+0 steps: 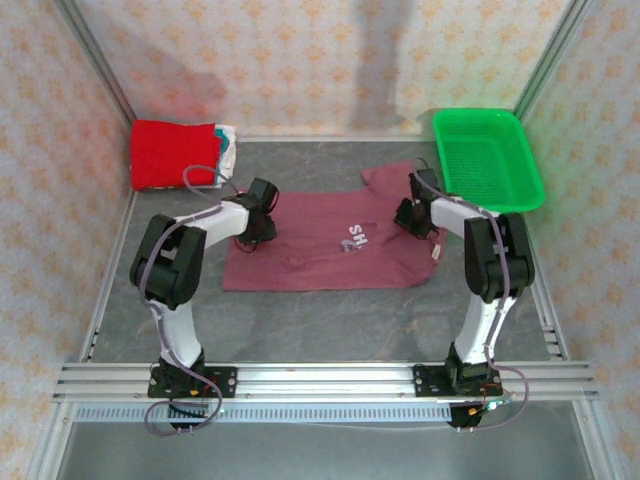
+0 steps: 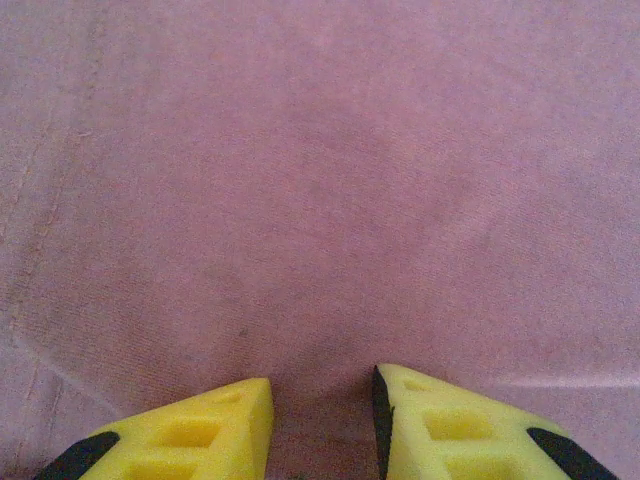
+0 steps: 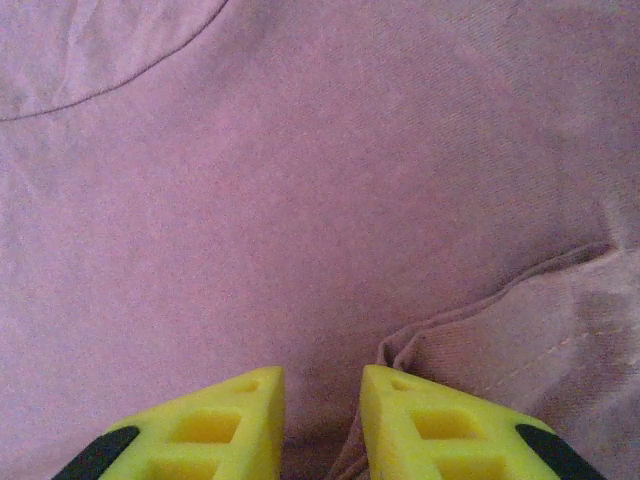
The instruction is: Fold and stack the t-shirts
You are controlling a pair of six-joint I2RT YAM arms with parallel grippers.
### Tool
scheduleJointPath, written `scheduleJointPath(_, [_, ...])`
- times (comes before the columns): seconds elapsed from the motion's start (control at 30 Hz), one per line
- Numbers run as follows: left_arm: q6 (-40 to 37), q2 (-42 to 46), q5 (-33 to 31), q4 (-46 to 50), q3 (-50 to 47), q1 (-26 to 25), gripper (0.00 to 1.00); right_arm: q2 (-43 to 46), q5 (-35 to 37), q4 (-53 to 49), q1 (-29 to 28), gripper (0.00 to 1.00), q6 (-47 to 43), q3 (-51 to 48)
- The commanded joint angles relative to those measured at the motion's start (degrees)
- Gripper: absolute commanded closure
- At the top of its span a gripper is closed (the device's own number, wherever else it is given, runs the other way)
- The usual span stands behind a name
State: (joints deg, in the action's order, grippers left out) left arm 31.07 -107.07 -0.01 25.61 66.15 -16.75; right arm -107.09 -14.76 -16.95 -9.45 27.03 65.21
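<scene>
Yellow fingers [image 2: 200, 435] of the left gripper [image 2: 322, 425] are open, with the centrally spread maroon shirt [image 1: 310, 255] flat beneath them at its far-left corner. A fold on its right lies beneath the right gripper [image 3: 322, 420]. A folded red shirt [image 1: 170, 152] is seen far left.

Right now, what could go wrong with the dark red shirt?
A crease runs into the right tool; it may get folded into the maroon t-shirt, leaving a lump.
The left tool sits on flat cloth, so it might slip off with nothing.
The green basket lies just beyond the right arm; a swing could bump it.
</scene>
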Motion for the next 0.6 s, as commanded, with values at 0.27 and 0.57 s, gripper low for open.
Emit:
scheduleJointPath(0.27, [6.8, 12.2, 0.8, 3.6, -11.6, 0.0, 0.67, 10.8, 4.5, -7.4, -2.8, 0.71, 4.1, -8.6])
scheduleJointPath(0.57, [0.7, 13.4, -2.8, 7.2, 3.5, 4.8, 0.58, 11.4, 4.6, -7.5, -2.8, 0.61, -1.8, 6.3])
